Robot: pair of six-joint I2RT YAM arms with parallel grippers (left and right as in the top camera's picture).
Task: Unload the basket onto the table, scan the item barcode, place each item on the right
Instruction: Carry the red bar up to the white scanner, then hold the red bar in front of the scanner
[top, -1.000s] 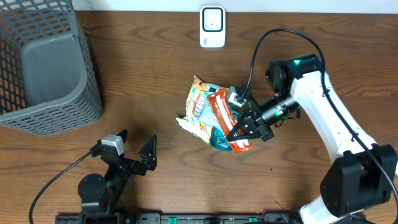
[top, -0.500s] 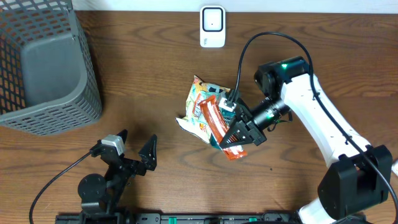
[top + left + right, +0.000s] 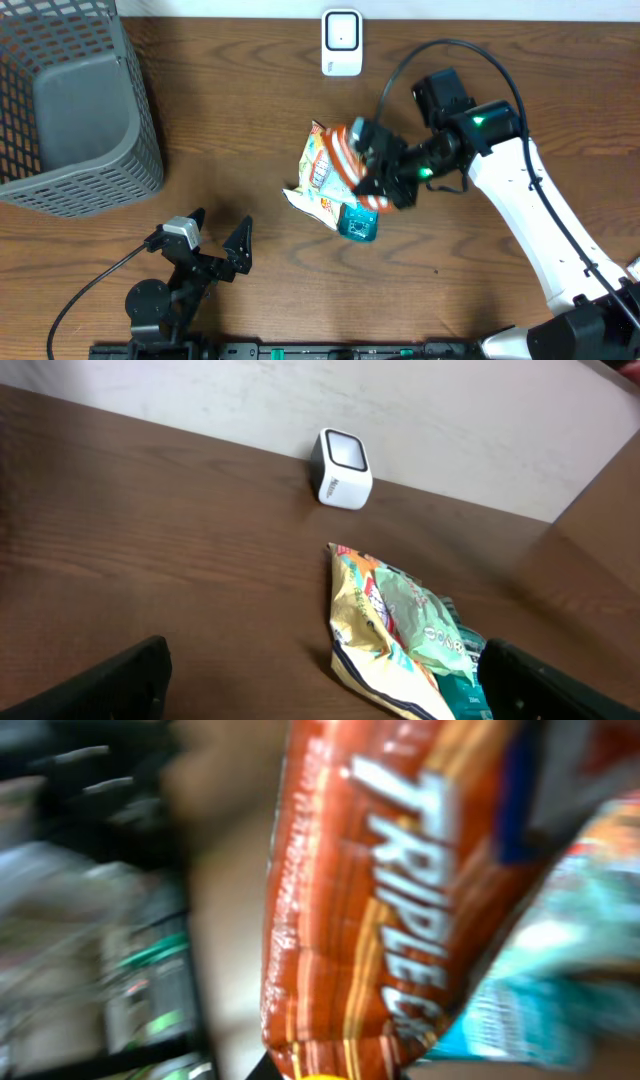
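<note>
Overhead: right gripper (image 3: pixel 372 170) pinched shut on orange packet (image 3: pixel 345 145), held above snack bag (image 3: pixel 318 178), short of scanner (image 3: pixel 342 42). Left gripper (image 3: pixel 220 228) spread wide, empty, near table edge. Risks — slick wrapper slipping or twisting in pinch; barcode face angled off scanner window, no read. Barcode position: cannot tell, wrist view blurred.

White right arm (image 3: pixel 528 200), black joints, green light (image 3: pixel 480 122), looping black cable (image 3: pixel 440 46); the left end effector (image 3: pixel 222 220) is black.
</note>
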